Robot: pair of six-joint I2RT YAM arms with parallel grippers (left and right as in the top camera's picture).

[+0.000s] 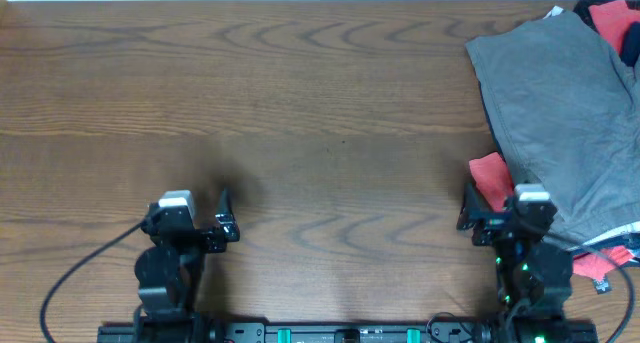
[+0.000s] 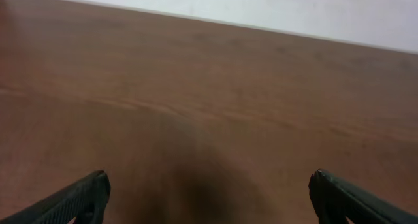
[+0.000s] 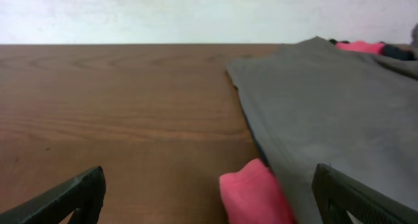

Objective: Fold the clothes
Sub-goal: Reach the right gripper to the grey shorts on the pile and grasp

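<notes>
The grey trousers [image 1: 570,113] lie spread over a heap of garments at the table's right edge; they also show in the right wrist view [image 3: 326,113]. A red garment [image 1: 490,175] pokes out from under their left edge, seen in the right wrist view [image 3: 255,194] between the fingers. More red and navy cloth [image 1: 610,18] shows at the far right corner. My right gripper [image 1: 485,208] is open and empty, just in front of the red cloth [image 3: 209,191]. My left gripper [image 1: 225,218] is open and empty over bare wood at the front left [image 2: 209,194].
The wooden table [image 1: 300,103] stretches left of the heap. A white strip and red cloth [image 1: 615,248] hang at the front right beside my right arm. The table's far edge meets a white wall [image 3: 196,15].
</notes>
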